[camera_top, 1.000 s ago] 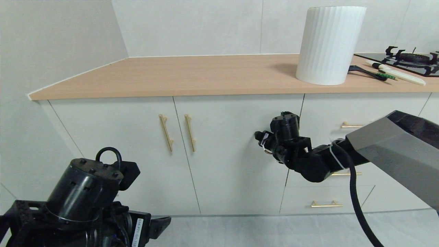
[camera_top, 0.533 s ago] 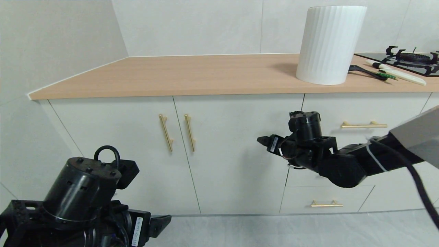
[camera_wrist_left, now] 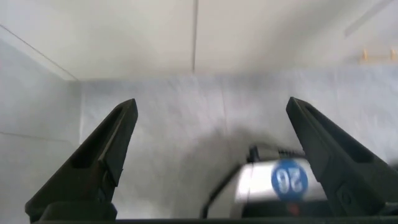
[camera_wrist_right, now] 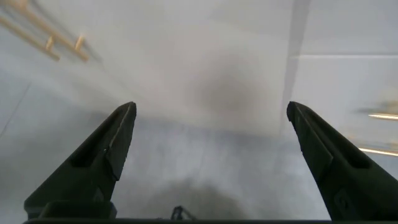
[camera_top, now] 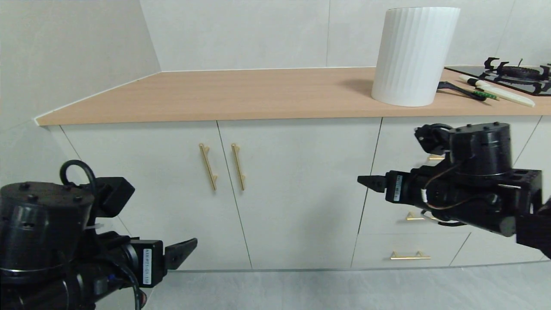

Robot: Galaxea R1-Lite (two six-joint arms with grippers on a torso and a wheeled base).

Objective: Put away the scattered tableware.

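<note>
Several utensils lie at the far right of the wooden countertop (camera_top: 224,92): a black one (camera_top: 459,90), a green-handled one (camera_top: 485,95) and a long white one (camera_top: 501,93). A tall white ribbed container (camera_top: 412,56) stands beside them. My right gripper (camera_top: 366,181) hangs below counter height in front of the drawers, open and holding nothing; in its wrist view the right gripper (camera_wrist_right: 211,109) faces the cabinet fronts and floor. My left gripper (camera_top: 186,249) is low at the near left, open and holding nothing; the left gripper (camera_wrist_left: 211,107) looks down at the grey floor.
A gas hob (camera_top: 516,74) sits at the counter's right end. Under the counter are two cabinet doors with gold handles (camera_top: 208,166) (camera_top: 238,166) and, to the right, drawers with gold pulls (camera_top: 410,257). Grey walls close the left side and back.
My right arm has drawn back to the right, away from the cabinet door, and closer to the camera. My left arm has shifted left and turned, its fingers now pointing right.
</note>
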